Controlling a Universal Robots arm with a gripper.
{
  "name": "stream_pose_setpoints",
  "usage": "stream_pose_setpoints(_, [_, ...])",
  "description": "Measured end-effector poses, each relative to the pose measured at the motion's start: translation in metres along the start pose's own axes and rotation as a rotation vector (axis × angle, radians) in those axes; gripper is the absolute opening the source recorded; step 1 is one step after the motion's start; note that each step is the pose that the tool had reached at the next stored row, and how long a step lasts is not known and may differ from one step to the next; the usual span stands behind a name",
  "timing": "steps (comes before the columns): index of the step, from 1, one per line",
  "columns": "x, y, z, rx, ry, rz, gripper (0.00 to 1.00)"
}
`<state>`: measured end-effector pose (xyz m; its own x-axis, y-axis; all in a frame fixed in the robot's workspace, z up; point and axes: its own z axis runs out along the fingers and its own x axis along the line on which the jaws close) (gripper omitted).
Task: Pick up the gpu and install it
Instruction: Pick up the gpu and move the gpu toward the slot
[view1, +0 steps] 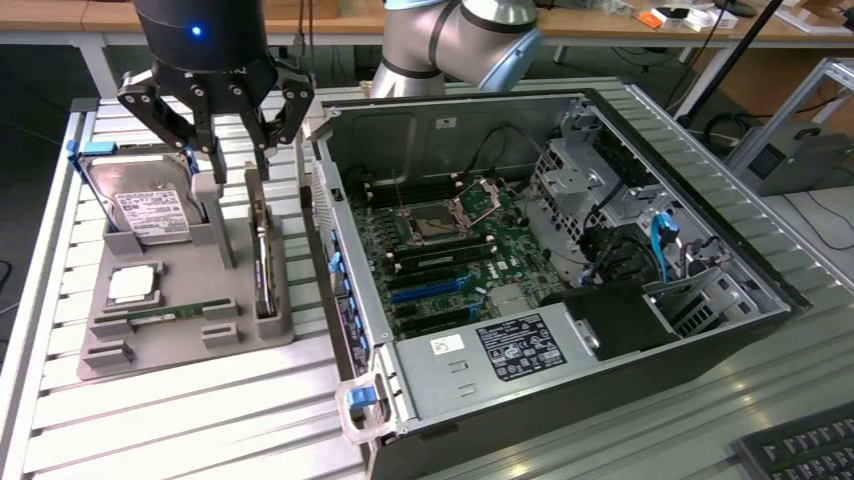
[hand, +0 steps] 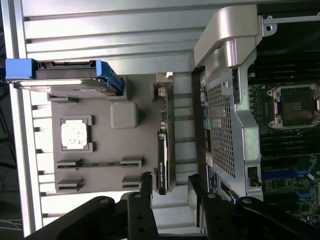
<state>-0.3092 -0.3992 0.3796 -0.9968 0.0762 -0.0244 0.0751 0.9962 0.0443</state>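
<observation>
The gpu (view1: 264, 262) stands on its long edge in a slot of the grey parts tray (view1: 200, 355), a thin dark card with a silvery bracket end. My black gripper (view1: 238, 165) hangs open well above the card. In the wrist view the gpu (hand: 164, 150) runs as a narrow dark strip, and the gripper (hand: 169, 187) straddles one end of it, one of its fingers (hand: 145, 186) on each side, not touching. Nothing is held.
On the tray also sit a hard drive (view1: 147, 210) with blue rails, a square processor (view1: 134, 285) and a green memory stick (view1: 167, 318). The open computer case (view1: 767, 285) lies at the exterior view's right, its motherboard (view1: 441, 255) exposed. Its side wall (hand: 227, 125) runs close beside the card.
</observation>
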Motion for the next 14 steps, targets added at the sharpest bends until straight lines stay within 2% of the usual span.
stream_pose_setpoints(14, [0.0002, -0.0001, 0.0028, 0.0000, 0.0000, 0.000, 0.42])
